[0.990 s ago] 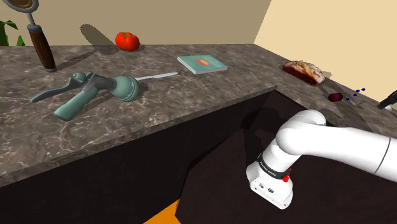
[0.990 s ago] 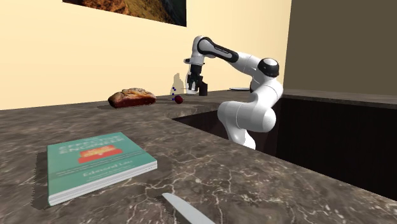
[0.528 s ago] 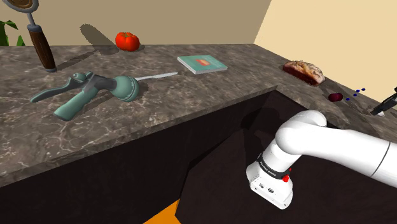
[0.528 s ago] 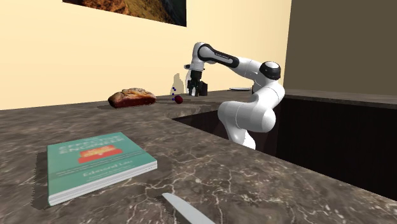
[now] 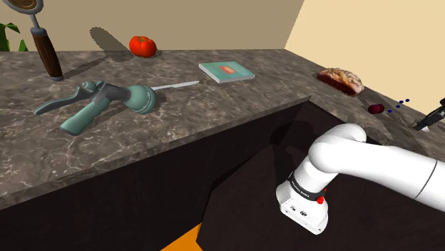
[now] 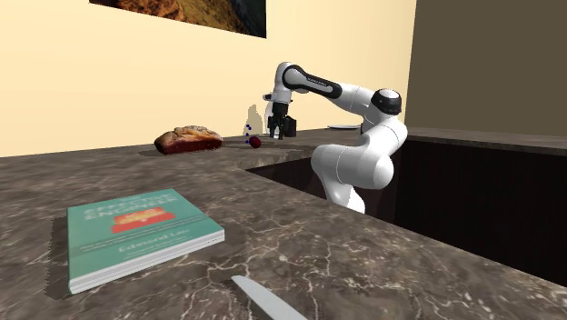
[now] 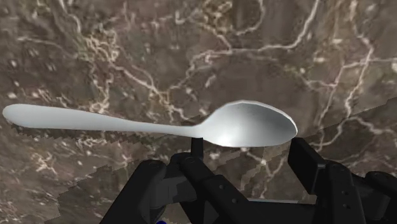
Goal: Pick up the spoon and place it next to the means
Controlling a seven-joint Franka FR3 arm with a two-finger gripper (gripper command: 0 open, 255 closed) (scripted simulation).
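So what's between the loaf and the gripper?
A small dark red ball sits between the loaf and the gripper, with tiny blue dots beside it; the second exterior view shows it.

Tomato (image 5: 142,45), book (image 5: 226,71) and knife (image 5: 175,85) rest on countertop (image 5: 214,107).

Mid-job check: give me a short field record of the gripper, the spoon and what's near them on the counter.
gripper: low over the counter, fingers open
spoon: lying flat on the counter, bowl between the fingers
held: no, fingers stand apart
nearby: small dark red item, then a brown loaf beyond it
farther off: book, knife
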